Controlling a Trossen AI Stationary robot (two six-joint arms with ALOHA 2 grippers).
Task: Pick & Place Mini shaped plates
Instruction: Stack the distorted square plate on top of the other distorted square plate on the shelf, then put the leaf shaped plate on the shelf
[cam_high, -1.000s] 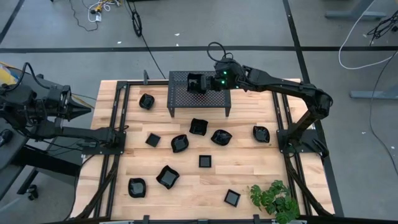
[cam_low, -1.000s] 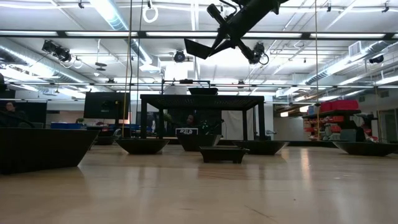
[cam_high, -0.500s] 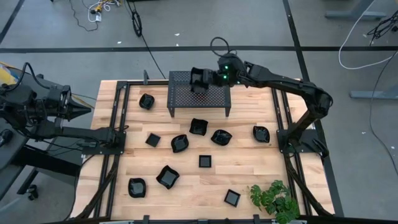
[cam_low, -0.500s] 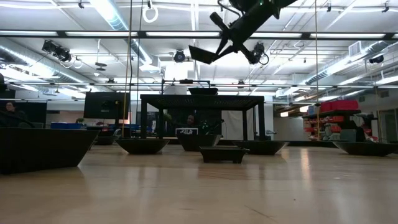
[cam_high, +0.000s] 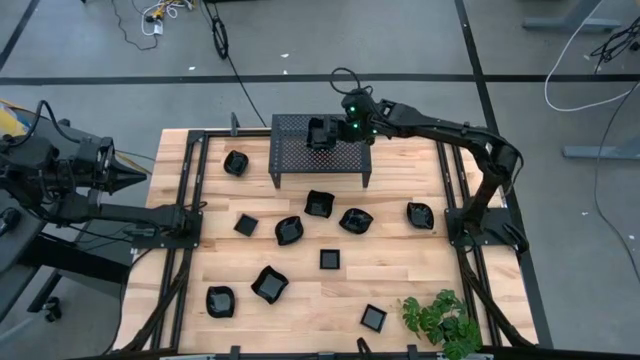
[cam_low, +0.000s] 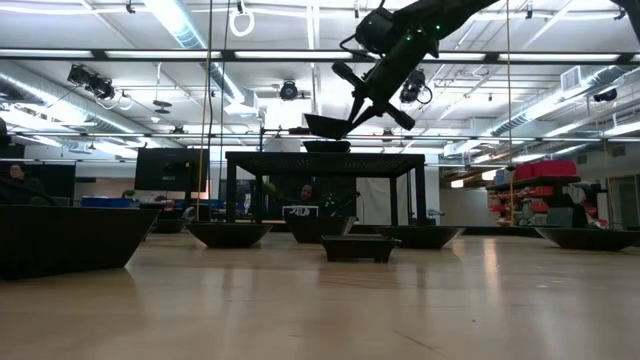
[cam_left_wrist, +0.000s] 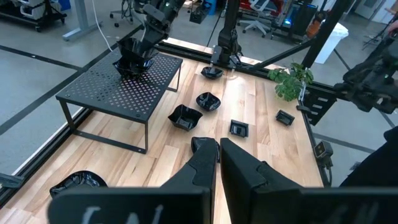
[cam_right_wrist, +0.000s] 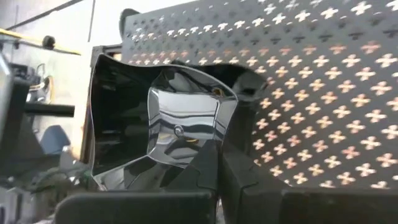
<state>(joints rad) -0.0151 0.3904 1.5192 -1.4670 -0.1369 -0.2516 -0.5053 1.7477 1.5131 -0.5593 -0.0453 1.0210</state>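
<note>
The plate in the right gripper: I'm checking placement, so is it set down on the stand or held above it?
Held above. In the low view the plate hangs clear of the stand, pinched by the right gripper.

Below me the wooden table (cam_high: 400, 275) carries a perforated metal stand (cam_high: 318, 152) toward twelve o'clock, black mini shaped plates (cam_high: 321, 204) scattered about its middle, and a green plant (cam_high: 441, 319) toward five o'clock.

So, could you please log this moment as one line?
right gripper: shut on dish, above stand | left gripper: shut, idle at table edge
</note>
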